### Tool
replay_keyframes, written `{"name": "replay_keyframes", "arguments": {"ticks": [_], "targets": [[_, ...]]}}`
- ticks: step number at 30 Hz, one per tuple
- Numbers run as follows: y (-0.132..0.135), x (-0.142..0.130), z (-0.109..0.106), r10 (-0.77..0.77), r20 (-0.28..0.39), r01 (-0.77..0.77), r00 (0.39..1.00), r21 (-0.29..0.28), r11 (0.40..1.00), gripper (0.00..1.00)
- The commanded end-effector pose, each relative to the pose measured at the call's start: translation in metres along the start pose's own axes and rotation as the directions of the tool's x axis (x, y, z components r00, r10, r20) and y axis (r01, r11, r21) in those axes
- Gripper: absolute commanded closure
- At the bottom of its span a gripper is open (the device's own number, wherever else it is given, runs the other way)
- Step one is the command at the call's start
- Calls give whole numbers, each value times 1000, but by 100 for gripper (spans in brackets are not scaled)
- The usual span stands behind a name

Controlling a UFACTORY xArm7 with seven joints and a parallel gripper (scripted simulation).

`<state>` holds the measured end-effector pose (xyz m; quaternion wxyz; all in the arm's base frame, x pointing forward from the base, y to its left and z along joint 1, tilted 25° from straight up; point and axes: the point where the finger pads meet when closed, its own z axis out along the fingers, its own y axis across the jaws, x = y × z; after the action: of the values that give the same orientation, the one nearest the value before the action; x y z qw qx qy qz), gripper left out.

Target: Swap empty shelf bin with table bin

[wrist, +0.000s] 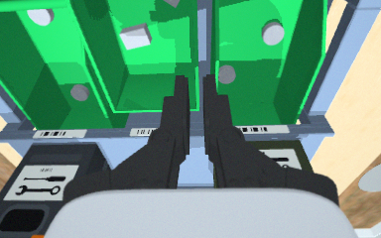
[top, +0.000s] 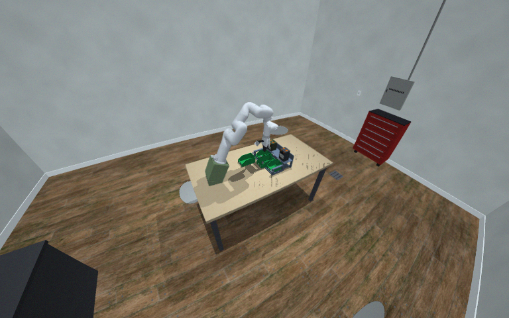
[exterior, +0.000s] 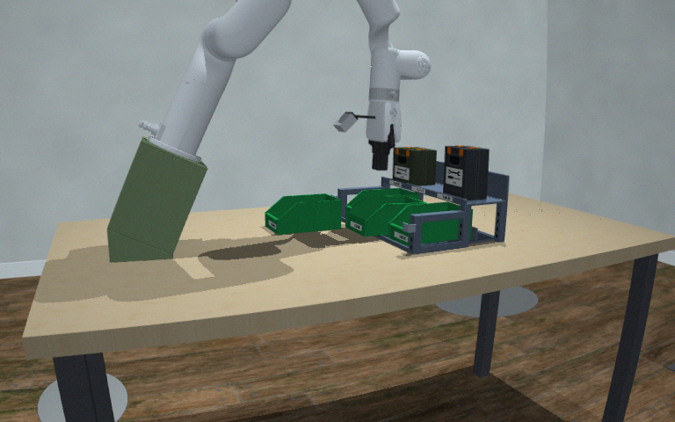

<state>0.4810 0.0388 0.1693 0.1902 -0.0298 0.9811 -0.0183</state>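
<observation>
Though hidden in exterior, parts (pale) inside shelf bins [wrist: 101, 111].

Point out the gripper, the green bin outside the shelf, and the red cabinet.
Gripper [top: 264, 150] [exterior: 380, 169] [wrist: 195, 92]: all three views, between the fingertips.
Green bin [top: 247, 161] [exterior: 315, 217]: top and exterior, side wall.
Red cabinet [top: 380, 135]: top, drawer fronts.

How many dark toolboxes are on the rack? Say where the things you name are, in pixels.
2. The olive box [top: 273, 145] [exterior: 423, 166] [wrist: 293, 148] stands at the rack's far end in the exterior view; the near-black box [top: 284, 154] [exterior: 475, 171] [wrist: 64, 155] stands toward the near end. I see no sign of a hidden third.
</observation>
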Motion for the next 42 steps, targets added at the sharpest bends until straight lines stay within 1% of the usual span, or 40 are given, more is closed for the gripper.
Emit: {"name": "replay_keyframes", "arguments": {"ticks": [1,7,8,30,33,35,37,39,40,42], "targets": [[0,-1,-2,0,3,0,1000,0,1000,90],[0,-1,-2,0,3,0,1000,0,1000,90],[0,-1,-2,0,3,0,1000,0,1000,100],[-1,0,-1,16,4,-16,1000,0,1000,100],[-4,6,1,105,6,-105,994,-1,994,100],[-9,14,5,219,9,-219,976,-3,976,100],[-9,14,5,219,9,-219,976,-3,976,100],[-15,25,9,368,13,-368,930,-6,930,100],[-18,31,11,451,14,-451,892,-8,892,100],[-26,46,16,541,12,-540,841,-14,841,100]]}}
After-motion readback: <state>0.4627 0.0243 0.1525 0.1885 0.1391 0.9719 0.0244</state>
